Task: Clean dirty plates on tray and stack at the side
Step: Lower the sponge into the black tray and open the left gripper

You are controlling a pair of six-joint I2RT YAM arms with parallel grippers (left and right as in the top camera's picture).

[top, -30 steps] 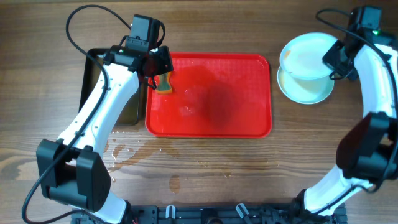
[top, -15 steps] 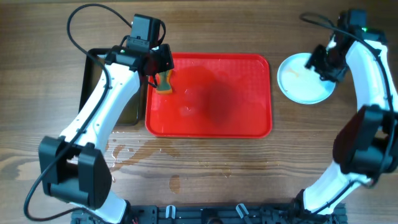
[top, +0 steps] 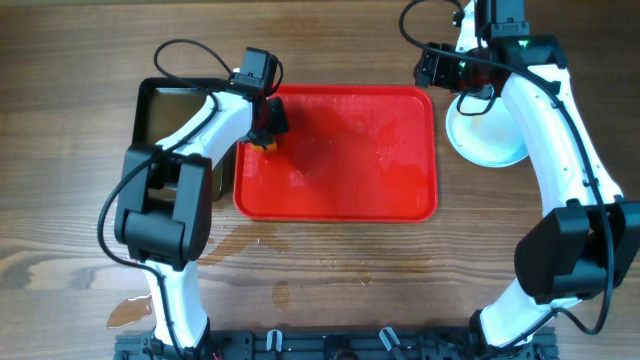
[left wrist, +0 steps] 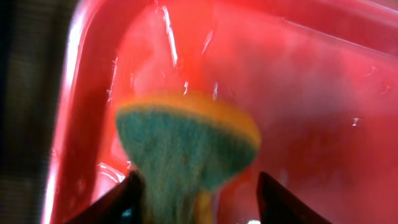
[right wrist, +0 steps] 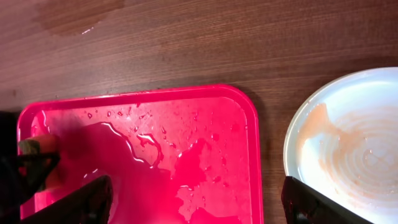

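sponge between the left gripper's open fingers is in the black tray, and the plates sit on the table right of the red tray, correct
No. The sponge between the left gripper's open fingers is in a corner of the red tray, not the black tray; the left wrist view shows wet red plastic under it. The plates do sit on the table right of the red tray.

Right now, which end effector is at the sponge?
The left end effector, at the tray's corner, is open around the sponge; the right end effector is open, empty.
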